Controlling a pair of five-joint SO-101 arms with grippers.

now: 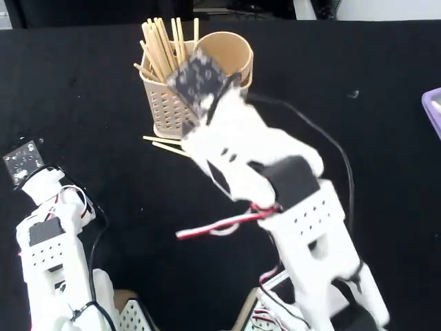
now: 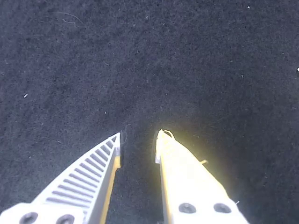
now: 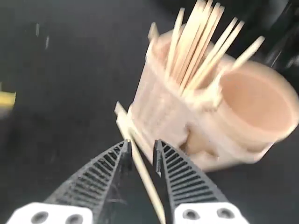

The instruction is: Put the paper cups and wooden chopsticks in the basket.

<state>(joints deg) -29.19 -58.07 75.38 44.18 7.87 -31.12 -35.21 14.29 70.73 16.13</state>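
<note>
While the left gripper hangs over the black table nearest the arm bases, I record its jaws a narrow gap apart, with nothing but cloth between them.

Farther out, the right arm stretches toward the basket. The right gripper is also set narrow. One chopstick shows slantwise beyond the gap, well below the fingers, with dark space beside it. It lies on the table.

From above, I note two loose chopsticks lying flat just beside the foot of the basket, their near ends passing under the right arm.

The basket stands upright with a perforated wall. A bundle of chopsticks stands in it, fanned and leaning outward. The paper cup sits upright, mouth up, beside the chopsticks. It is inside the wall.
</note>
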